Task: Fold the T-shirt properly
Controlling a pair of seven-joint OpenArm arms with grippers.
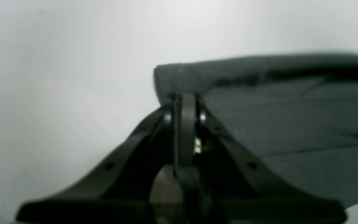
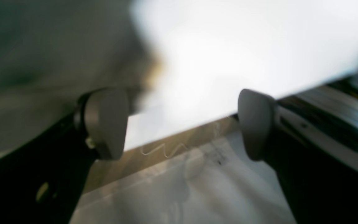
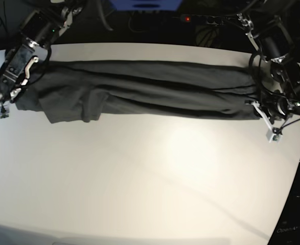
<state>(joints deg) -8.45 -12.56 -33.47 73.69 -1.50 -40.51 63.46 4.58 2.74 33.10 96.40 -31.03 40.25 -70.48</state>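
The dark grey T-shirt point(image 3: 139, 87) lies as a long band across the far part of the white table point(image 3: 150, 168). My left gripper point(image 3: 257, 105) is at its right end. In the left wrist view this gripper point(image 1: 185, 101) is shut on a folded corner of the T-shirt point(image 1: 291, 118). My right gripper point(image 3: 5, 101) is at the shirt's left end. The right wrist view shows it point(image 2: 180, 124) open, with nothing between the fingers point(image 2: 106, 123). The blurred cloth point(image 2: 26, 62) lies just to its left.
The table's far edge runs close behind the shirt, with dark equipment and cables point(image 3: 144, 7) beyond it. On the right the table edge point(image 3: 293, 168) curves away. The right wrist view looks past the table edge point(image 2: 179, 146) to the floor.
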